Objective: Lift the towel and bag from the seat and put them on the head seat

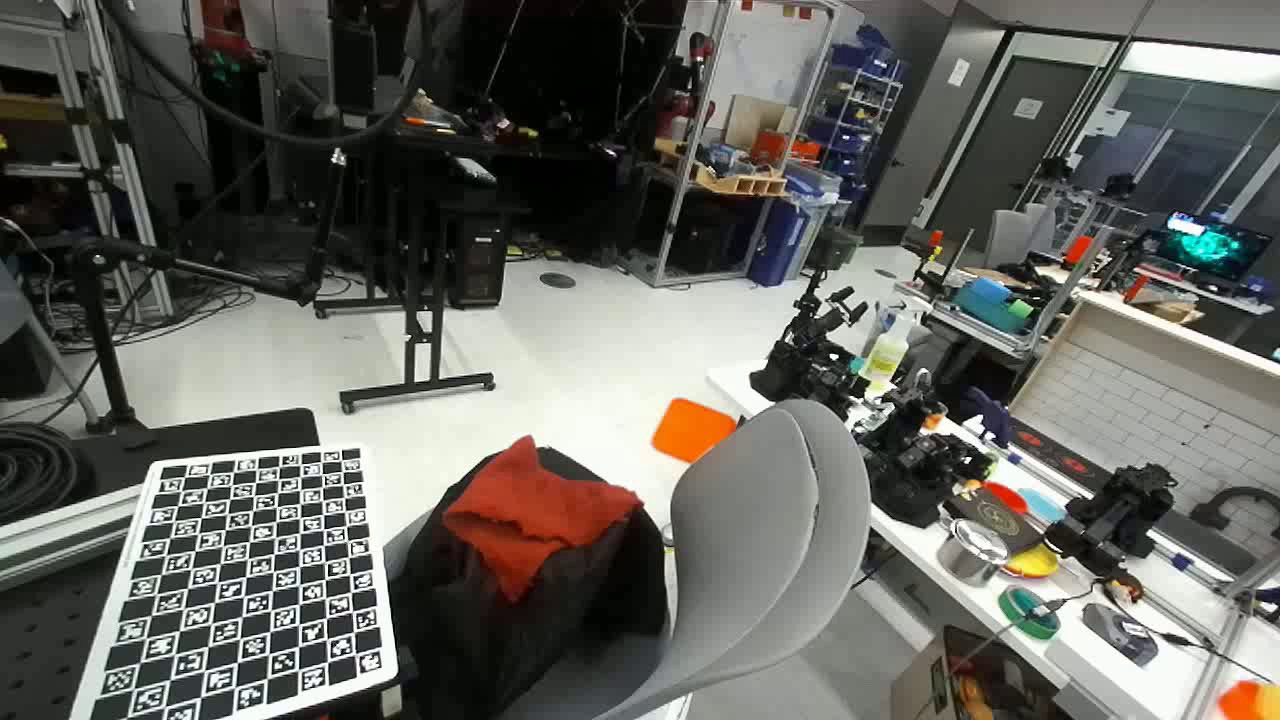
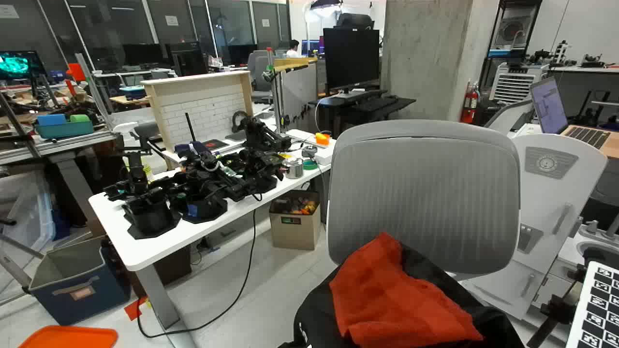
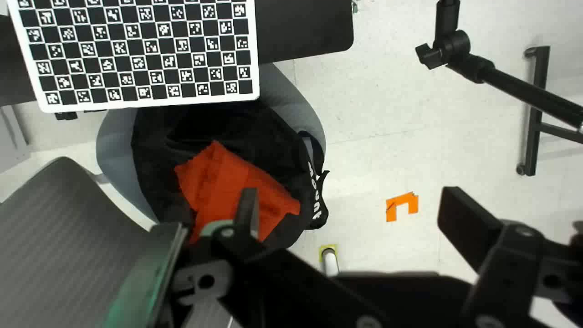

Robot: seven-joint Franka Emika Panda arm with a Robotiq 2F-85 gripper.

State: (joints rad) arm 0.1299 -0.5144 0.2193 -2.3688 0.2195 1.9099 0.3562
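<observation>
wrist view: pincer (image 3: 350, 212) spread wide, seemingly apart from the towel (image 3: 227, 182).

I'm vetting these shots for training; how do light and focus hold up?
Wrist view: parts of the jaws look soft, while the checkered board is sharper; both exterior views: the black bag is very dark, its folds hard to read; in an exterior view, a lamp glares white.
</observation>
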